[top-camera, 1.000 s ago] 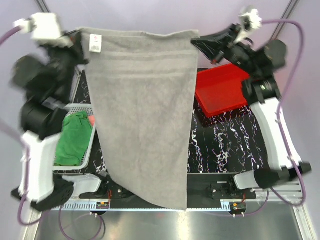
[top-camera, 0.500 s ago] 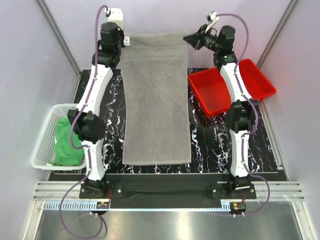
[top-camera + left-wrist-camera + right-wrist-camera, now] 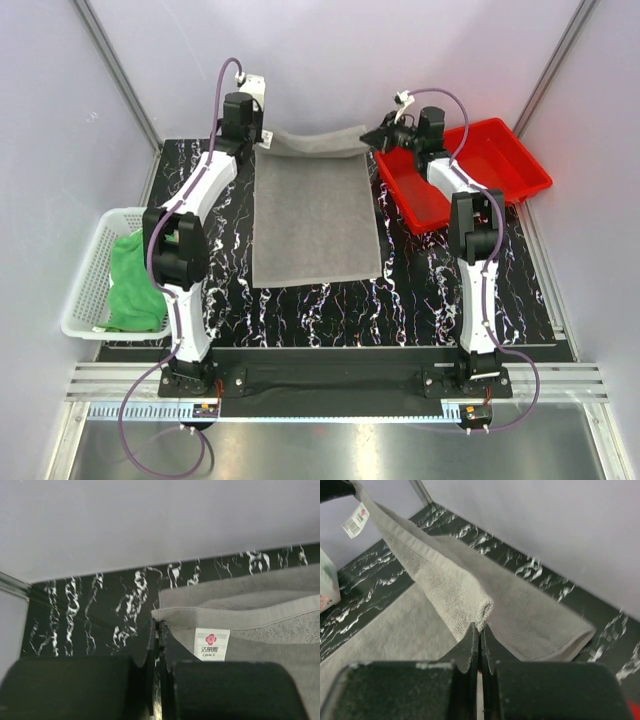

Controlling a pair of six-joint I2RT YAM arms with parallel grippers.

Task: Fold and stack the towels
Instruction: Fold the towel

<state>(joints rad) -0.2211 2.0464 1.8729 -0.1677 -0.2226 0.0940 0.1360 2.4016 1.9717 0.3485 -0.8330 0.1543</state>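
Observation:
A grey towel lies spread on the black marbled table, its far edge lifted. My left gripper is shut on the towel's far left corner, beside the white label. My right gripper is shut on the far right corner. Between the two grippers the grey edge hangs a little above the table. A bright green towel lies crumpled in the white basket on the left.
A red tray stands at the back right, close to my right arm. The back wall is just behind both grippers. Bare table lies in front of the grey towel.
Both grippers have moved down and towards the back wall with the grey towel. The towel, held high a second ago, now lies mostly flat on the table.

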